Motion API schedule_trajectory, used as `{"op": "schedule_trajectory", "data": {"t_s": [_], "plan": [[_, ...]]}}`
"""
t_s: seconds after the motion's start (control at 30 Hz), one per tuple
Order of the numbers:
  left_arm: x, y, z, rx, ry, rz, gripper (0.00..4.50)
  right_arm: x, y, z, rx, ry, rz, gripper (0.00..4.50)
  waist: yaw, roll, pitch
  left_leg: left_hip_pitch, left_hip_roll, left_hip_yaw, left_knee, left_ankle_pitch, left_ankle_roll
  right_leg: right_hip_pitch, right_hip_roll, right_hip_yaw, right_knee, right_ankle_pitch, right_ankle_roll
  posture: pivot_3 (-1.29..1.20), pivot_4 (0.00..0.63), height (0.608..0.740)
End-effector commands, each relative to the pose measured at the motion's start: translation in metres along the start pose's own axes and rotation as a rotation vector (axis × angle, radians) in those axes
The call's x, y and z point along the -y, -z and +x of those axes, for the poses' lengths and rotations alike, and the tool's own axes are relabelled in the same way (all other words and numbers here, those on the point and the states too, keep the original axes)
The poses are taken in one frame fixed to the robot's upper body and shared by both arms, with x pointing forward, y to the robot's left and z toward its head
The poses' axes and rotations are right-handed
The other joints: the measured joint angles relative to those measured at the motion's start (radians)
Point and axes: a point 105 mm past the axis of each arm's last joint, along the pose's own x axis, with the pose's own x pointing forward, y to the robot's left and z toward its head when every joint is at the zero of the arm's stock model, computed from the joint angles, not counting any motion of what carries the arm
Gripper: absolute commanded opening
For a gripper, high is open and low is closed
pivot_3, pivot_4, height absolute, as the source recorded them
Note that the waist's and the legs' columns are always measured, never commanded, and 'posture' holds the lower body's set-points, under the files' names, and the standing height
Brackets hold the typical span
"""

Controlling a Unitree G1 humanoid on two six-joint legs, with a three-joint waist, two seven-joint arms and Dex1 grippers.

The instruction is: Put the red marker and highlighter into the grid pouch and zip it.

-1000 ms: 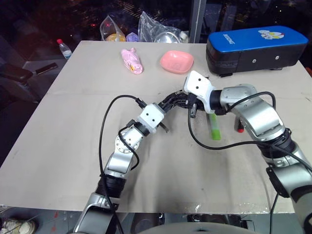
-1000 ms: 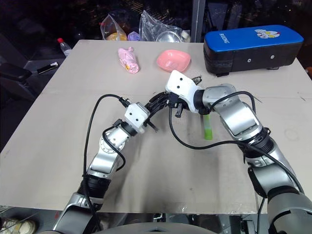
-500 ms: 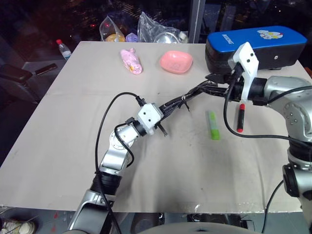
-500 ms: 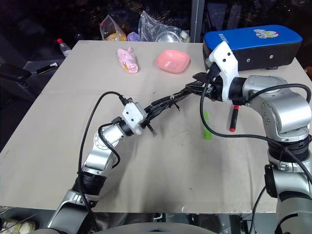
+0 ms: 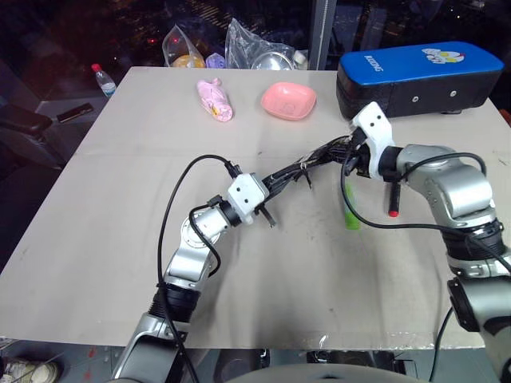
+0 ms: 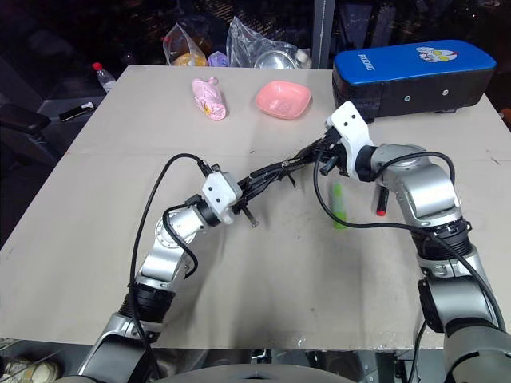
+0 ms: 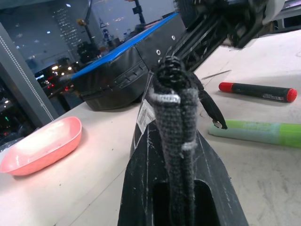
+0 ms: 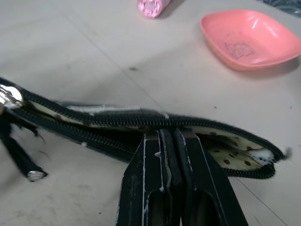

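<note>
Head view: the grid pouch (image 5: 307, 165) is suspended above the table (image 5: 120, 207), stretched edge-on between both arms. The left gripper (image 5: 267, 185) is clamped on one end; the right gripper (image 5: 349, 148) is clamped on the other. The highlighter (image 5: 350, 207) lies flat on the table just below the right wrist, and the red marker (image 5: 393, 195) lies beside it, partly covered by the right forearm. Neither is in the pouch. A blue-and-black case (image 5: 419, 76) and a pink dish (image 5: 289, 100) stand further back.

Left wrist view: both fingers are closed on the pouch end, fabric bunched between them, zipper pull (image 7: 210, 109) hanging free. The marker and highlighter lie parallel on the table beyond.

Right wrist view: the fingers are pressed together on one zipper edge of the pouch. The mouth is open, showing a dotted lining (image 8: 225, 153).

Risks: both grippers are occupied, so loading requires releasing one. If either grip is released, the pouch is likely to sag and its mouth collapse. Excess tension between the arms could pull the fabric from the thin right-hand pinch.
</note>
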Motion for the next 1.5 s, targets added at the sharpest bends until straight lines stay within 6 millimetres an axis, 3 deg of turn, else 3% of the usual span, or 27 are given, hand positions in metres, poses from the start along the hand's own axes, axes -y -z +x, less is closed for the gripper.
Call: {"op": "schedule_trajectory", "data": {"t_s": [0.03,0.13,0.2,0.37,0.43,0.5,0.67,0.77,0.87,0.97,1.1,1.23,1.4,1.5], "plan": [[-0.002,-0.021,0.004,0.075,-0.001,0.053,0.0,-0.012,0.001,0.004,-0.047,-0.083,-0.261,0.07,0.0,0.0,0.0,0.0,0.0,0.0,0.0,0.0,0.0,0.0,0.0,0.0,0.0,0.0,0.0,0.0,0.15,0.74],[-0.004,-0.024,0.005,0.083,-0.001,0.058,0.0,-0.015,0.003,0.006,-0.049,-0.112,-0.426,0.07,0.0,0.0,0.0,0.0,0.0,0.0,0.0,0.0,0.0,0.0,0.0,0.0,0.0,0.0,0.0,0.0,0.15,0.74],[-0.006,-0.028,0.005,0.094,0.014,0.065,0.0,-0.022,-0.005,0.011,0.001,-0.15,-0.584,0.57,0.0,0.0,0.0,0.0,0.0,0.0,0.0,0.0,0.0,0.0,0.001,0.0,0.0,0.0,0.0,0.0,0.15,0.74],[-0.002,-0.031,0.003,0.104,0.104,0.078,0.0,-0.024,-0.014,0.014,0.027,-0.167,-0.775,2.65,-0.001,0.0,0.0,0.0,0.0,0.0,0.0,0.0,0.0,0.0,0.002,-0.001,0.0,0.0,0.0,0.0,0.15,0.74],[-0.002,-0.032,0.001,0.112,0.131,0.071,0.0,-0.022,-0.016,0.013,0.024,-0.165,-0.815,3.7,0.0,0.0,0.0,0.0,0.0,0.0,0.0,0.0,0.0,0.0,0.001,-0.001,0.0,0.0,0.0,0.0,0.15,0.74],[-0.004,-0.033,0.0,0.115,0.139,0.072,0.0,-0.019,-0.018,0.011,0.024,-0.162,-0.849,4.38,0.0,0.0,0.0,0.0,0.0,0.001,0.0,0.0,0.0,0.0,0.001,-0.001,0.0,0.0,0.0,0.0,0.15,0.74],[-0.025,-0.029,-0.001,0.12,0.068,0.029,0.0,-0.013,-0.034,-0.004,0.05,-0.129,-0.843,4.45,0.002,0.0,0.0,0.0,0.0,0.002,0.001,0.0,0.0,0.0,0.001,-0.001,0.0,0.0,0.0,0.0,0.15,0.74],[-0.03,-0.02,-0.002,0.097,0.027,0.011,0.0,-0.008,-0.05,-0.025,0.125,-0.056,-0.656,4.45,0.003,0.0,0.001,0.0,0.0,0.001,0.002,0.0,0.0,0.0,0.001,-0.001,0.001,0.0,0.0,0.0,0.15,0.74],[-0.034,-0.017,-0.003,0.104,-0.022,-0.026,0.0,-0.01,-0.047,-0.043,0.15,-0.02,-0.442,4.45,0.005,0.0,0.001,0.0,0.0,0.0,0.001,0.0,0.0,0.0,0.0,-0.001,0.0,0.0,0.0,0.0,0.15,0.74],[-0.033,-0.016,-0.004,0.108,-0.04,-0.053,0.0,-0.023,-0.028,-0.057,0.145,0.005,-0.234,4.45,0.012,0.0,0.0,-0.001,0.0,-0.001,0.001,0.0,0.0,0.001,-0.001,-0.001,-0.001,0.0,0.0,0.0,0.15,0.74],[-0.027,-0.013,-0.004,0.104,-0.033,-0.072,0.0,-0.037,0.024,-0.068,0.025,0.183,-0.017,4.45,0.014,0.0,0.0,0.0,0.0,-0.002,0.001,0.0,0.0,0.001,-0.001,-0.001,0.0,0.0,0.0,0.0,0.15,0.74],[-0.024,-0.011,-0.002,0.103,-0.029,-0.083,0.0,-0.052,0.068,-0.063,-0.059,0.35,0.177,4.45,0.007,0.0,0.0,0.0,0.0,-0.002,0.001,0.0,0.0,0.001,0.0,-0.001,0.001,0.0,0.0,0.0,0.15,0.74],[-0.024,-0.012,0.0,0.105,-0.024,-0.082,0.0,-0.055,0.101,-0.059,-0.145,0.486,0.291,4.45,0.002,0.0,0.0,0.001,0.0,-0.002,0.001,0.001,-0.001,0.001,0.005,0.0,0.002,0.0,0.0,0.0,0.15,0.74],[-0.023,-0.012,-0.001,0.101,-0.016,-0.077,0.0,-0.062,0.111,-0.052,-0.131,0.501,0.438,4.45,0.002,0.0,0.0,0.001,0.0,-0.002,0.001,0.001,-0.001,0.001,0.005,0.0,0.001,0.0,0.0,0.0,0.15,0.74]]}}
